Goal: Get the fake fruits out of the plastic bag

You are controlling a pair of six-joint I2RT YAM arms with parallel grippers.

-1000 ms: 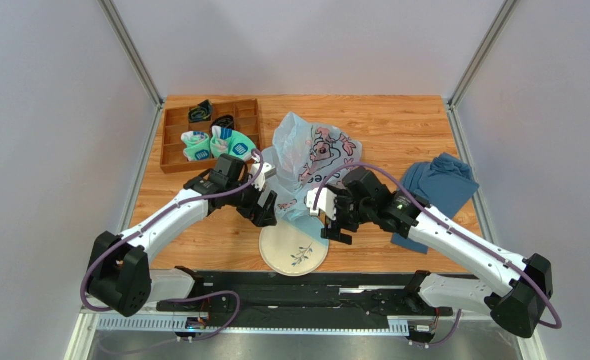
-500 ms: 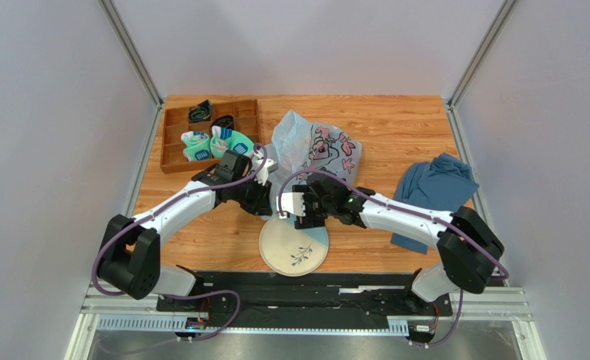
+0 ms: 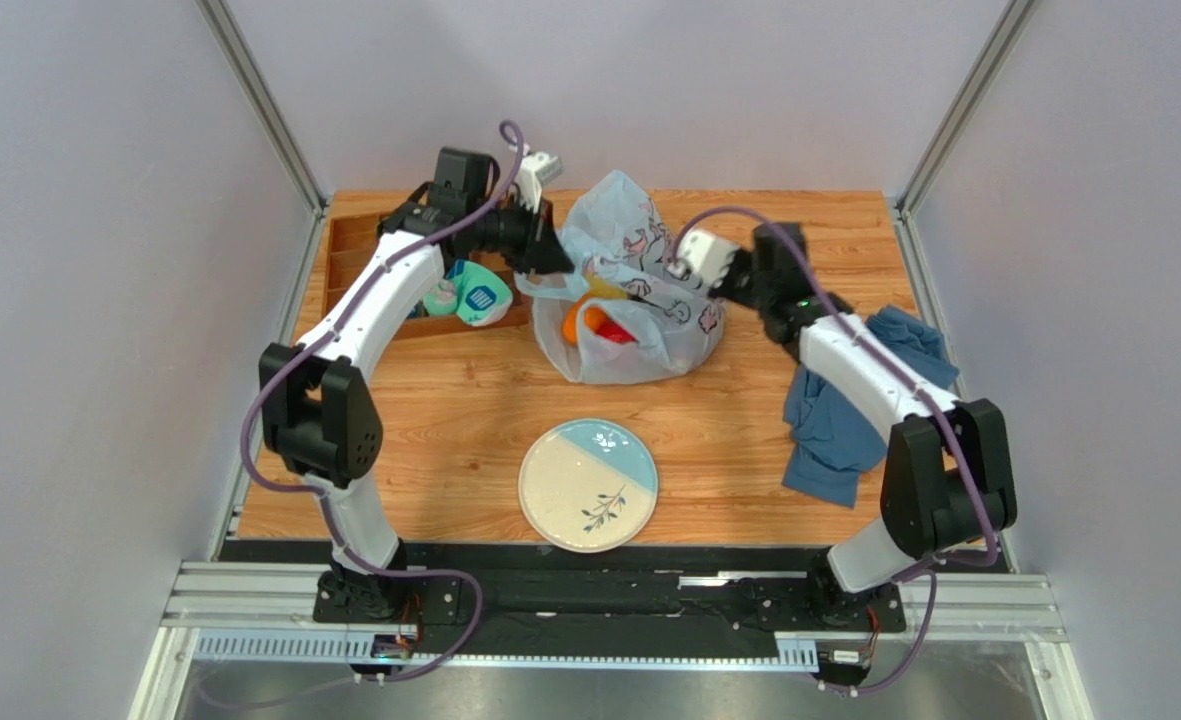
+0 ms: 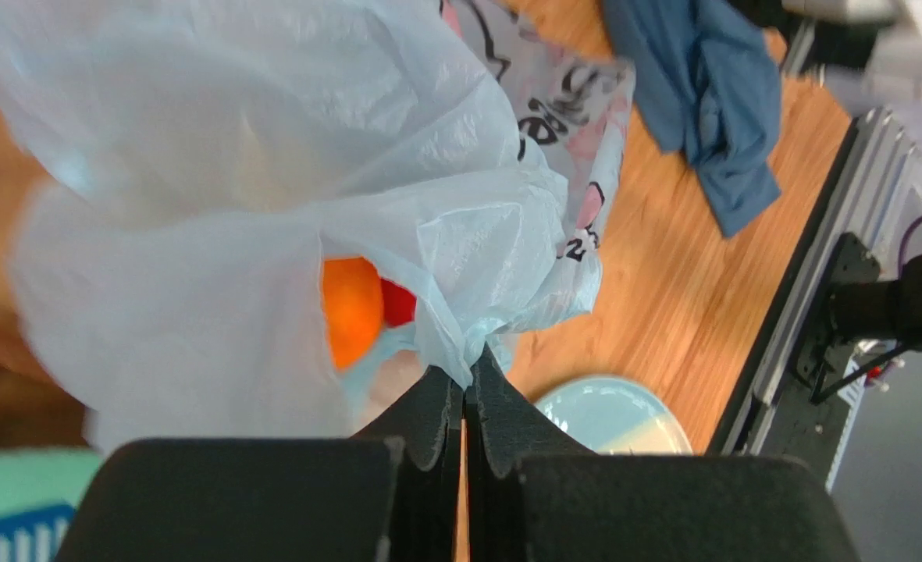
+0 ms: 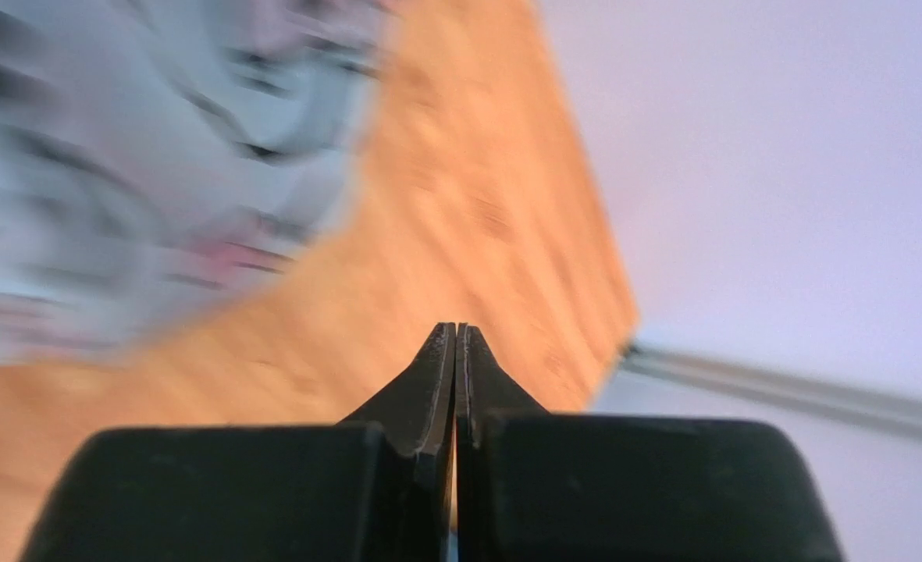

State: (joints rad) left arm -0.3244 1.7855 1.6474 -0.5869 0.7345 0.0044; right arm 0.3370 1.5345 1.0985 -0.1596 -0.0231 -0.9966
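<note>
The plastic bag (image 3: 634, 278) stands bunched up at the middle back of the table, pale blue with pink and dark print. My left gripper (image 3: 563, 258) is shut on a pinch of its film (image 4: 477, 340) at the bag's left side. Through the bag's opening show an orange fruit (image 4: 350, 307) and a red one (image 4: 399, 302); from above they appear as an orange and red patch (image 3: 592, 323). My right gripper (image 3: 689, 273) is at the bag's upper right edge. Its fingers (image 5: 455, 351) are shut with nothing between them, and the bag (image 5: 137, 176) lies blurred to their left.
A plate (image 3: 589, 483), cream and light blue, lies near the front centre. A dark-blue cloth (image 3: 852, 390) lies at the right. A wooden divided tray (image 3: 344, 263) with teal-and-white socks (image 3: 476, 297) sits at the back left under my left arm.
Both arms swung from just above the plate to the back of the table and both grippers shut. The bag moved back and bunched up, held by the left gripper, baring orange and red fruit.
</note>
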